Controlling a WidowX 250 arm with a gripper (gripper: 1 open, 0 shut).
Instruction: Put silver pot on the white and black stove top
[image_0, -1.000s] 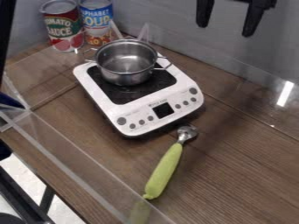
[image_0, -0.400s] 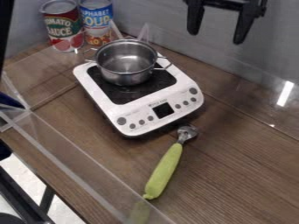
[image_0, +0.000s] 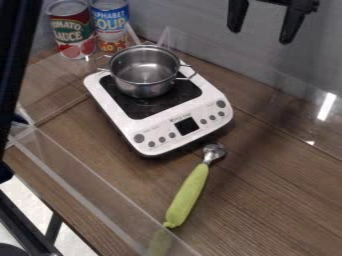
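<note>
Sitting on the stove (image_0: 163, 108) already, the pot (image_0: 144, 70) is off-centre, toward its back left. Claw (image_0: 265, 20) hangs well above, wide open, empty. Risk: a stray descent could nudge pot off, or into cans (image_0: 91, 28) behind.

Cans (image_0: 90, 28) close behind pot (image_0: 144, 71).

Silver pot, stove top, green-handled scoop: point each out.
silver pot (image_0: 143, 71), camera view, inside wall below the rim
stove top (image_0: 187, 100), camera view, bare black glass right of the pot
green-handled scoop (image_0: 189, 195), camera view, middle of the handle
</note>
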